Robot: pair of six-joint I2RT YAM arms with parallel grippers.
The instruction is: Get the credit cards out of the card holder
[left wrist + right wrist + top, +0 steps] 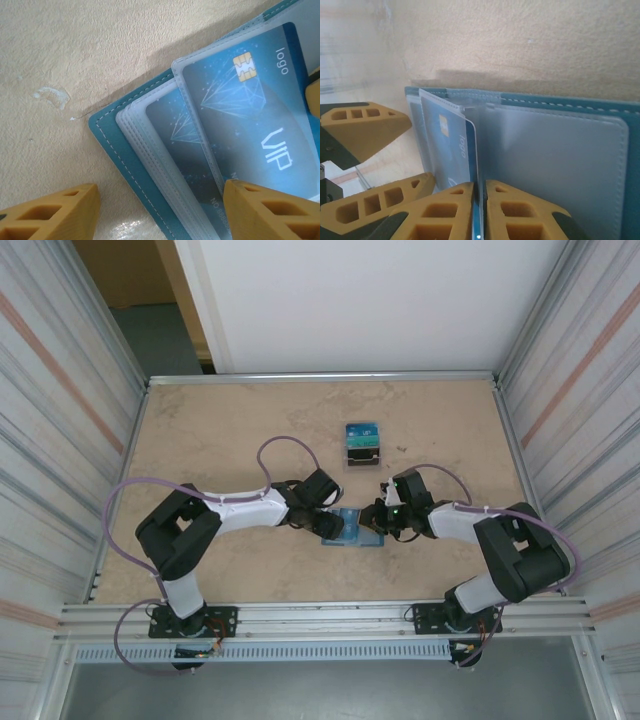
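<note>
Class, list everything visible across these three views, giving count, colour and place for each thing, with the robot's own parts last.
credit cards: two seen, blue, in the clear sleeves of the card holder
card holder: one, teal, lying open on the table between the grippers
stand: one, dark base with a blue-teal top, beyond the card holder
table: one, beige
left gripper: one, yellow fingers, open over the card holder's corner
right gripper: one, yellow fingers, part open around an upright card's edge

A beige mottled tabletop (220, 430) sits between ribbed grey side walls (60, 390), white panel (370, 300) behind.
</note>
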